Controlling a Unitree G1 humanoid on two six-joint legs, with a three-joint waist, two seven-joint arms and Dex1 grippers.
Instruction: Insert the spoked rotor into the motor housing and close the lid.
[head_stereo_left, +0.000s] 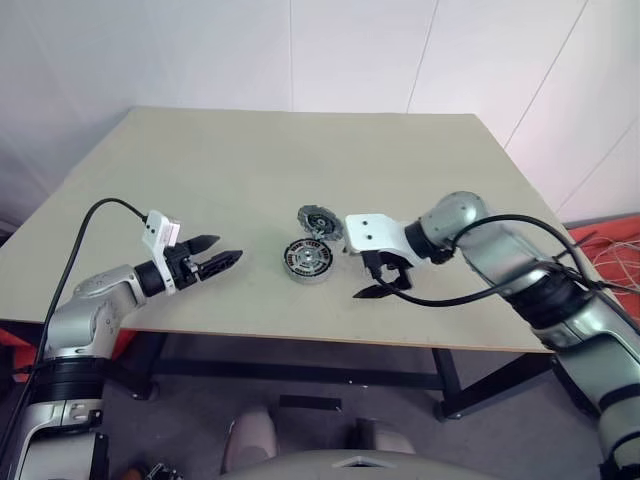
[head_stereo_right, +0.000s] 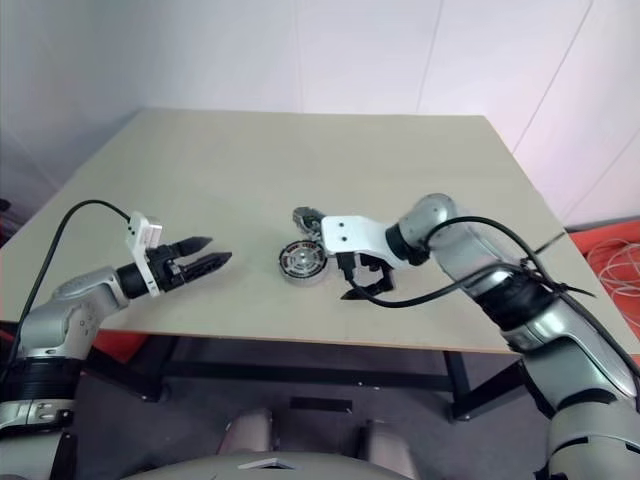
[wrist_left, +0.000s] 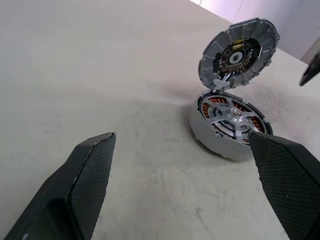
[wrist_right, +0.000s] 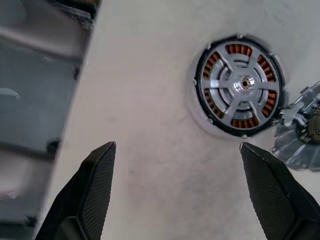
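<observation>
Both grippers (head_stereo_left: 215, 261) (head_stereo_left: 385, 283) gape empty; wrist views reveal spoked rotor (wrist_right: 242, 86) seated in motor housing (wrist_left: 210, 137), lid (wrist_left: 239, 53) raised.

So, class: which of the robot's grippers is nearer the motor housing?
Right. The right gripper hangs open just beside the motor housing; the left gripper waits open, farther off.

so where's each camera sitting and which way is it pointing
Left eye: on the head, looking forward and down at the table; both arms, left gripper and right gripper open.
Right eye: beside it, the same scene.
Left wrist: along that gripper's fingers at the housing, rotor inside, lid hinged up.
Right wrist: down between its fingers onto the housing.
Shared: all four show housing and lid.
</observation>
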